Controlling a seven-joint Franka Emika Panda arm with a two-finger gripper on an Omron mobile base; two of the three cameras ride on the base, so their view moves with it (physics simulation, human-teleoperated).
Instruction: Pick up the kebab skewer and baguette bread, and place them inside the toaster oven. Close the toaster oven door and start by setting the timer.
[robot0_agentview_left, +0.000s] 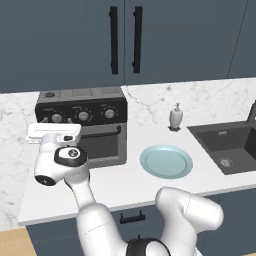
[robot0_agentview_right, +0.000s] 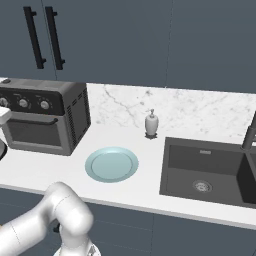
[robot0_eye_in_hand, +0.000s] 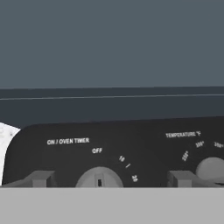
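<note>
The grey toaster oven stands on the counter at the left, and its door is shut flat against the front. My gripper is open and points straight at the black control panel. Its fingertips stand either side of the timer knob, whose mark sits near OFF. In the left base view the white hand hovers at the oven's upper left corner, by the left knob. The kebab skewer and the baguette bread are hidden from view.
A pale blue plate lies bare on the counter right of the oven. A soap dispenser stands by the wall, and a dark sink is sunk in at the right. The temperature knob sits just right of the timer knob.
</note>
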